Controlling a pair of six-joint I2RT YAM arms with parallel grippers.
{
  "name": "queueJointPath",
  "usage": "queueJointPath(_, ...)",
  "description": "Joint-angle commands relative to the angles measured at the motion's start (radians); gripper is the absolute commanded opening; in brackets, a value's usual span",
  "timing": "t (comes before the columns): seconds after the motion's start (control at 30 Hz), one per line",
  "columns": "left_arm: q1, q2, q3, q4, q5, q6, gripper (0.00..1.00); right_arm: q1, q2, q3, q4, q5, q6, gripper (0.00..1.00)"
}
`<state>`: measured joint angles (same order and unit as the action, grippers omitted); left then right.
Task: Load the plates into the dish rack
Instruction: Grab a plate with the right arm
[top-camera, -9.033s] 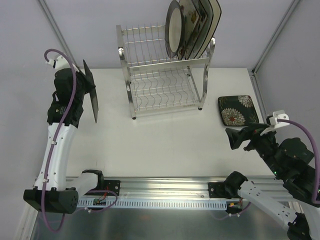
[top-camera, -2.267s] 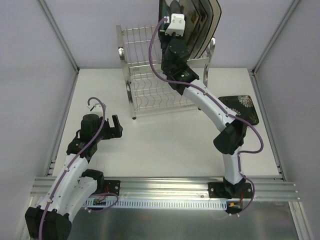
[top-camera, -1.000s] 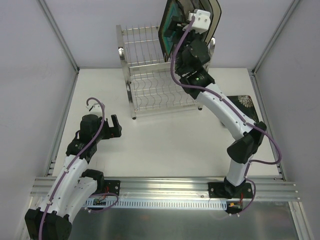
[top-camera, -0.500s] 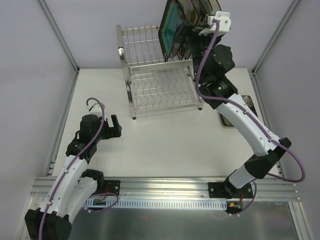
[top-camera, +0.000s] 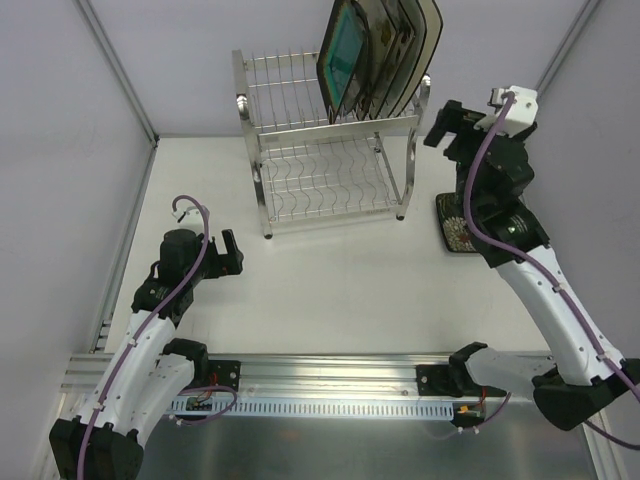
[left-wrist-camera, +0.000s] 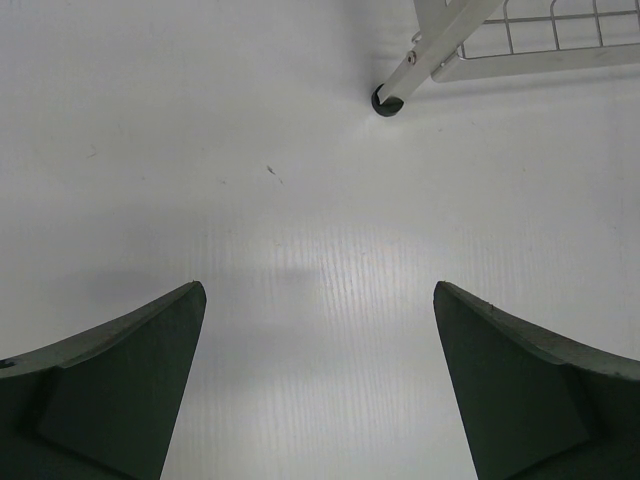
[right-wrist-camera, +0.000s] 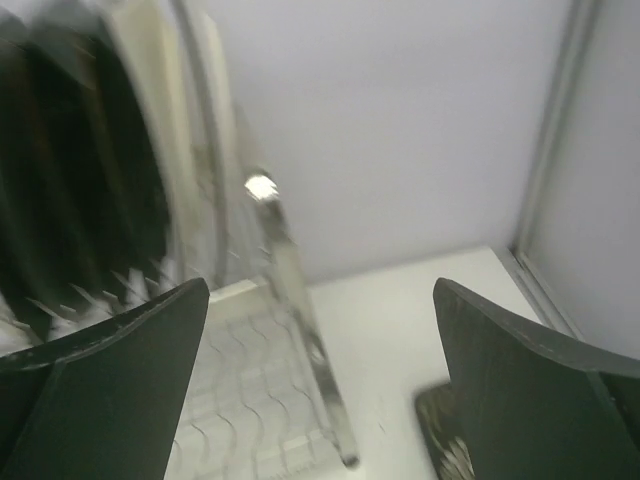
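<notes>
The dish rack (top-camera: 320, 170) stands at the back of the table. Several plates stand on edge in the right part of its top tier, a black/teal one (top-camera: 345, 55) leftmost and the others (top-camera: 412, 45) behind it. A dark plate with white flowers (top-camera: 458, 232) lies flat on the table right of the rack, partly hidden by my right arm. My right gripper (top-camera: 438, 122) hangs open and empty beside the rack's right post (right-wrist-camera: 295, 300), above that plate (right-wrist-camera: 445, 445). The racked plates (right-wrist-camera: 80, 180) are blurred in the right wrist view. My left gripper (top-camera: 234, 254) is open and empty, low over bare table near a rack foot (left-wrist-camera: 388, 99).
White walls with slanted metal frame bars (top-camera: 115, 70) close in the table on the left, back and right. An aluminium rail (top-camera: 330, 375) carrying both arm bases runs along the near edge. The rack's lower tier (top-camera: 325, 185) holds nothing.
My right gripper opened off the black/teal plate, left it standing in the top tier, and drew back rightward and down past the rack's right post. The left arm came down.
</notes>
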<state>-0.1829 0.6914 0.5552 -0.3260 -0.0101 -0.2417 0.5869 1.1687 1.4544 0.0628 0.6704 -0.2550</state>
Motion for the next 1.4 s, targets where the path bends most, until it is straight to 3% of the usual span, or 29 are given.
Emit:
queueJointPath(0.0,-0.006,-0.001,0.012,0.024,-0.005,0.015,0.99,-0.126,-0.078,-0.097,-0.232,0.023,0.178,1.00)
queueJointPath(0.13,-0.006,0.003,0.012,0.024,-0.005,0.018,0.99,-0.300,-0.107,-0.222,-0.345,-0.075,0.345,1.00)
queueJointPath(0.37,-0.004,0.008,0.011,0.024,-0.002,0.021,0.99,-0.551,0.058,-0.335,-0.435,-0.359,0.476,0.97)
queueJointPath(0.53,-0.004,0.011,0.011,0.025,-0.013,0.027,0.99,-0.582,0.276,-0.307,-0.451,-0.451,0.442,0.83)
queueJointPath(0.73,-0.006,0.008,0.009,0.024,-0.024,0.035,0.99,-0.602,0.423,-0.289,-0.413,-0.563,0.395,0.66)
queueJointPath(1.07,-0.004,0.016,0.011,0.021,-0.037,0.047,0.99,-0.605,0.586,-0.267,-0.400,-0.655,0.324,0.65)
queueJointPath(1.37,-0.004,0.033,0.017,0.021,-0.027,0.048,0.99,-0.599,0.588,-0.327,-0.409,-0.724,0.371,0.59)
